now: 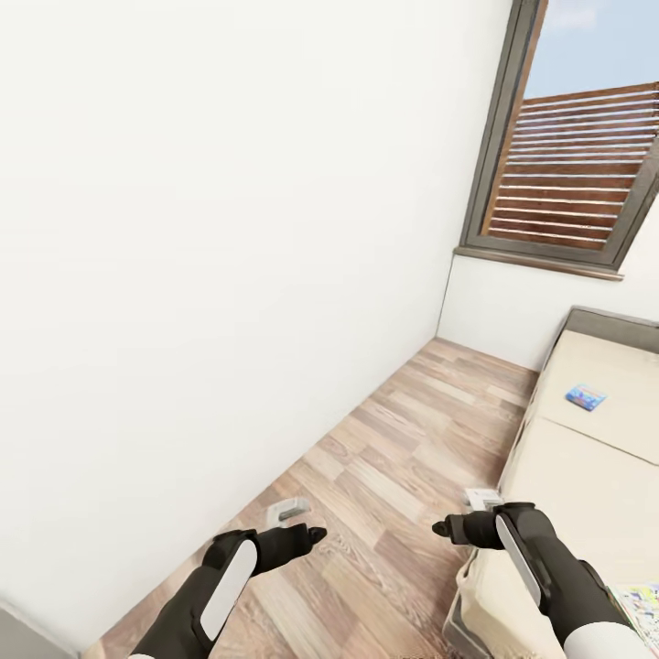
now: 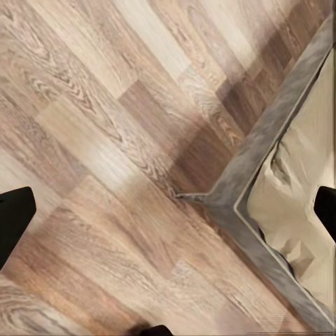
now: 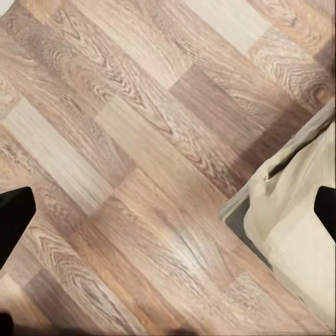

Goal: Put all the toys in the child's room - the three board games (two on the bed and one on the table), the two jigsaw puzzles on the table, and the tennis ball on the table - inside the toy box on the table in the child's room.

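A small blue board game (image 1: 586,397) lies flat on the beige bed (image 1: 586,485) at the right. At the lower right corner, the edge of a second printed board game (image 1: 643,599) shows on the same mattress. My left gripper (image 1: 291,513) hangs over the wood floor, open and holding nothing. My right gripper (image 1: 481,500) hovers at the bed's near corner, also open and holding nothing. In the wrist views, the left gripper (image 2: 168,213) and the right gripper (image 3: 168,213) each have their fingers spread wide over planks and the bed corner (image 2: 294,203). The table, toy box, jigsaw puzzles and tennis ball are out of view.
A white wall (image 1: 201,275) runs close along the left. A strip of wood plank floor (image 1: 403,439) lies between the wall and the bed. A window (image 1: 572,165) with brown slats sits in the far wall. The bed's grey frame (image 3: 241,227) edges the mattress.
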Tool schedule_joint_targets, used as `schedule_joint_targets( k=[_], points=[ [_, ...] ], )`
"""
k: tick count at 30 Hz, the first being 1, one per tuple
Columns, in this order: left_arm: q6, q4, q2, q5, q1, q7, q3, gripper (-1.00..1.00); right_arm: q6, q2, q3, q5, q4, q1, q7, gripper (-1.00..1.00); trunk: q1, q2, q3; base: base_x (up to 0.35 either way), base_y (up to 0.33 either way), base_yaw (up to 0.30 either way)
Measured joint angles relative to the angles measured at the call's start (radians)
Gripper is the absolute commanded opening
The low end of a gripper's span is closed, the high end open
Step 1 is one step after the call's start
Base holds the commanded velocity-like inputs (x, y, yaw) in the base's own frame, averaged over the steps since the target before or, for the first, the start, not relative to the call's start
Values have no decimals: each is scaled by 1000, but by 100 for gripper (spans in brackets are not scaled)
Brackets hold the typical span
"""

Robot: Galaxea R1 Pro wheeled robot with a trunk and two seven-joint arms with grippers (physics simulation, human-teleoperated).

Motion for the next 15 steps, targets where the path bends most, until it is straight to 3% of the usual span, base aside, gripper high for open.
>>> schedule_joint_targets(
  k=[10,15],
  points=[
    [2,0,-1,5,0,1,3,100,1,-2,0,0,0,0,0,100,0,0,0,8,6,-268],
    [3,0,-1,7,0,0,3,100,1,-5,-2,0,0,0,0,100,0,0,0,2,2,-131]
  ],
)
